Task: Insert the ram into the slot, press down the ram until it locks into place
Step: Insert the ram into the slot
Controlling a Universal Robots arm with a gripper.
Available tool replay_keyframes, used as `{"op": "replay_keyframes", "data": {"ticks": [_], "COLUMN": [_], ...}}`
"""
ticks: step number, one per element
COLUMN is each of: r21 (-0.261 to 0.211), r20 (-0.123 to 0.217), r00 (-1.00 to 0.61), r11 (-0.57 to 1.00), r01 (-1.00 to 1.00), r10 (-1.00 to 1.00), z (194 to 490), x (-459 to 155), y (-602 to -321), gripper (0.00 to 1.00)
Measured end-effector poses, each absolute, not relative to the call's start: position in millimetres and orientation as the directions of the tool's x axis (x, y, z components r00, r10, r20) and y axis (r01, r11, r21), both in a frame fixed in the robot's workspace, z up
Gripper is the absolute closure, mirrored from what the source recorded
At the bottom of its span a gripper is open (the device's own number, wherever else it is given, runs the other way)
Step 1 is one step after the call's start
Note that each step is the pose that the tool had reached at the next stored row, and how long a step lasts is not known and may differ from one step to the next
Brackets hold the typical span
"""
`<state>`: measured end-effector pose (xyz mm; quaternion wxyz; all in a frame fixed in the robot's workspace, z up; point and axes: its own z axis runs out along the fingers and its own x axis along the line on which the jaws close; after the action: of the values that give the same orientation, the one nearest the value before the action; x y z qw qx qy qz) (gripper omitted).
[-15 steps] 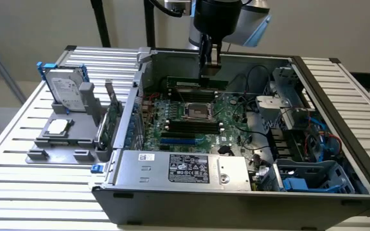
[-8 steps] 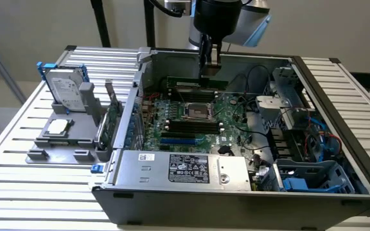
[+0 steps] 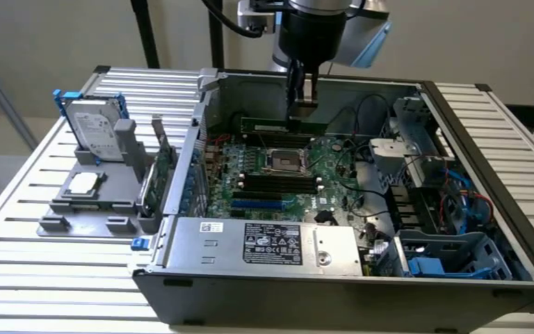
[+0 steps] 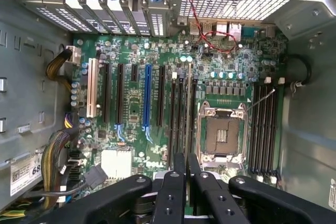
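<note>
The ram, a long thin green stick, is held on edge above the motherboard, behind the CPU socket in the open computer case. My gripper hangs from above with its tips gripping the stick. The fingers are pressed together, with the stick between them. In the wrist view my gripper is shut, and its black fingers reach over the board between the CPU socket and two banks of black memory slots.
The case walls ring the board. The power supply lies at the front, with drive bays and cables on the exterior view's right. On the left, a grey fixture holds a hard drive and a green expansion card.
</note>
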<state>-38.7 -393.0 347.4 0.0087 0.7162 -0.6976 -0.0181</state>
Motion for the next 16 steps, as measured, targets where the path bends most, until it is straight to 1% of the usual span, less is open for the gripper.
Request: {"op": "replay_keyframes", "data": {"ticks": [16], "r21": [0.038], "r20": [-0.013], "r00": [0.028], "r11": [-0.028], "r01": [-0.999], "r10": [-1.0], "z": [318], "x": [-33], "y": [-393], "gripper": [0.87]}}
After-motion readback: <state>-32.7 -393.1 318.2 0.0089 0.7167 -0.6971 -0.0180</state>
